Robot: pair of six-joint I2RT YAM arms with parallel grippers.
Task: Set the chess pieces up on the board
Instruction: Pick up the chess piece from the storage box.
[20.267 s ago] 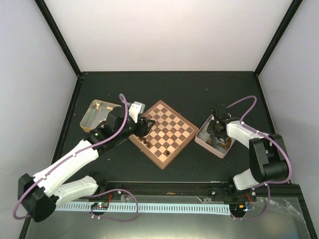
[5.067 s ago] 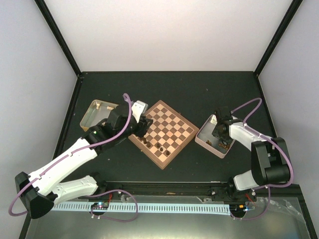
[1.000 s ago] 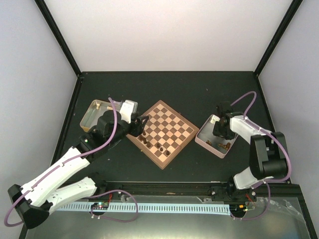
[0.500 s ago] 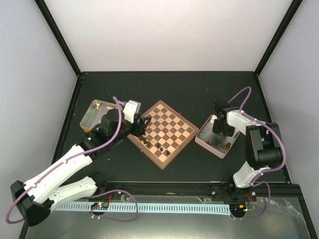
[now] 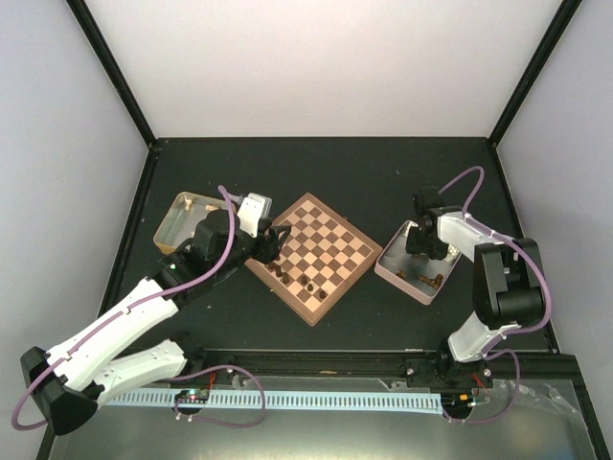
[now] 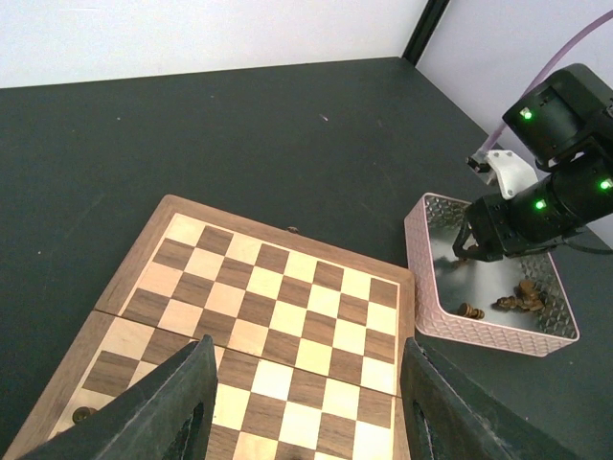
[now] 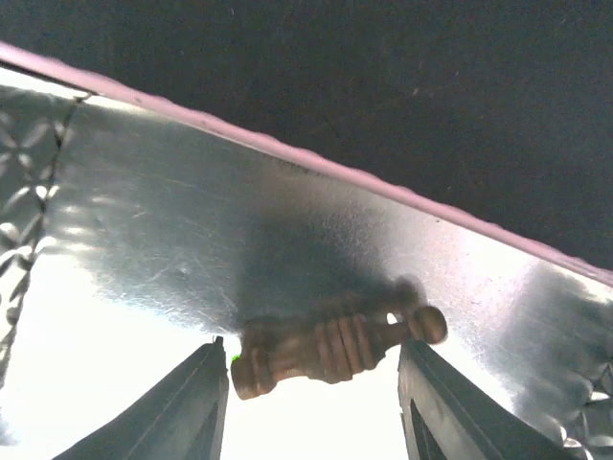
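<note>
Right end effector (image 7: 311, 350), jaws apart, straddles a dark brown wooden chess piece (image 7: 330, 350) lying flat in the pink metal tray (image 7: 287, 158), 3 o'clock of the checked wooden board (image 5: 316, 257); advise gripping across its waist.

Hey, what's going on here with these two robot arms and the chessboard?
They are setting up a chessboard. A few dark pieces already stand along its near-left edge. The right pincer is down in the pink tray, poised around a lying dark piece; whether it grips it is unclear. The left pincer hovers open and empty over the chessboard.
</note>
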